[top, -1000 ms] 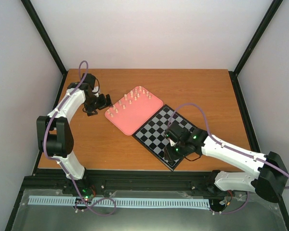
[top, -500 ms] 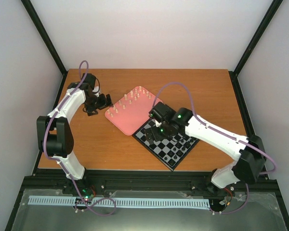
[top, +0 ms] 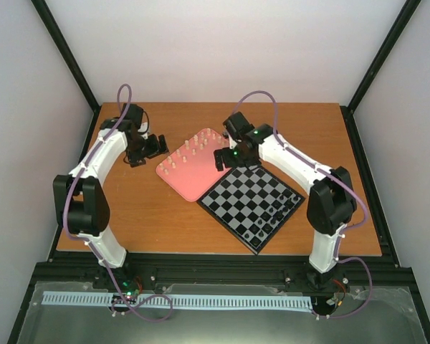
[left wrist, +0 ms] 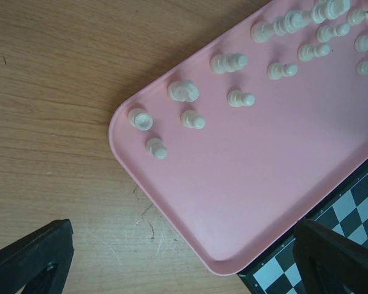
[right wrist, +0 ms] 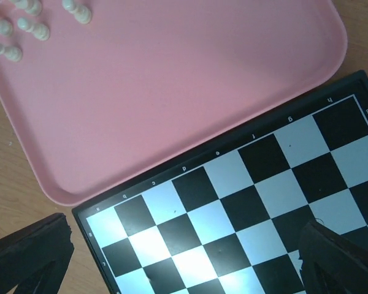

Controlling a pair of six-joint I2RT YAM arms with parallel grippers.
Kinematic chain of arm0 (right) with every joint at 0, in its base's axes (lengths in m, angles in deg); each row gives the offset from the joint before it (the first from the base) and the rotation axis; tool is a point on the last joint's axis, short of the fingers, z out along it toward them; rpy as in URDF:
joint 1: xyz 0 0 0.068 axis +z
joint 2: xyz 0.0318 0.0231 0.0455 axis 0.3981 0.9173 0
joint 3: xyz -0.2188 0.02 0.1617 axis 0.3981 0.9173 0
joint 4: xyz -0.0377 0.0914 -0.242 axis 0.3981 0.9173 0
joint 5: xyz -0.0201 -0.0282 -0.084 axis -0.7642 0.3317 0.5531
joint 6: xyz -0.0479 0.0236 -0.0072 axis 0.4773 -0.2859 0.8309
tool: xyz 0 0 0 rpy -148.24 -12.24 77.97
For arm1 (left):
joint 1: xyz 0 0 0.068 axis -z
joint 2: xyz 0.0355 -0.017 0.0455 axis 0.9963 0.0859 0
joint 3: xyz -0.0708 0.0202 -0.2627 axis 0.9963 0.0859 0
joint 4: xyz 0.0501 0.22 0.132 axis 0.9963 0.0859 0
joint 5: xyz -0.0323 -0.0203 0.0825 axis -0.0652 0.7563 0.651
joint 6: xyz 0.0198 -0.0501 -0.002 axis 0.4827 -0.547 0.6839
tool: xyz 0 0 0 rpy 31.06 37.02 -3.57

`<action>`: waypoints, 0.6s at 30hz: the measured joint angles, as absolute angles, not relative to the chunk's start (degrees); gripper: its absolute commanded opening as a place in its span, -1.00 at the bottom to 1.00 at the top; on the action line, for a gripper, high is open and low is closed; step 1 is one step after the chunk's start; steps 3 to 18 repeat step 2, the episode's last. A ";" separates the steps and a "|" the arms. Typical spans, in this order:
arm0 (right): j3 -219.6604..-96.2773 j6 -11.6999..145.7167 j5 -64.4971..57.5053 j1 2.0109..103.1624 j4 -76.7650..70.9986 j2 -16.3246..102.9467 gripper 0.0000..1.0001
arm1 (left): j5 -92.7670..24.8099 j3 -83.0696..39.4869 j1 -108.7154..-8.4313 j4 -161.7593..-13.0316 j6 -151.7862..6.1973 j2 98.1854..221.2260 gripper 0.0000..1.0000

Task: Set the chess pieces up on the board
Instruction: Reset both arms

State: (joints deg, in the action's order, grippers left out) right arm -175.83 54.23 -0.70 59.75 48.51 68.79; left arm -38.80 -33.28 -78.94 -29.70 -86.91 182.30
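1. The right hand is held wide open and empty above the pink tray, near where it meets the board
2. The cream pieces are stood along the tray's far-left side; black pieces seem to be set on the board's near-right edge, though barely resolved
3. The left hand, also spread and empty, is held beside the tray
4. One outer cream piece is best approached from straight above and gripped low, neighbours left untouched

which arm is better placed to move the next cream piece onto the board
Likely right: right arm holds open jaws where tray meets board; left arm sits beyond tray's other end.
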 measured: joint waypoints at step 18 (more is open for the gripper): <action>-175.83 54.67 -0.57 59.45 48.60 68.86 1.00 | -38.69 -33.26 -78.90 -29.52 -86.91 182.16 1.00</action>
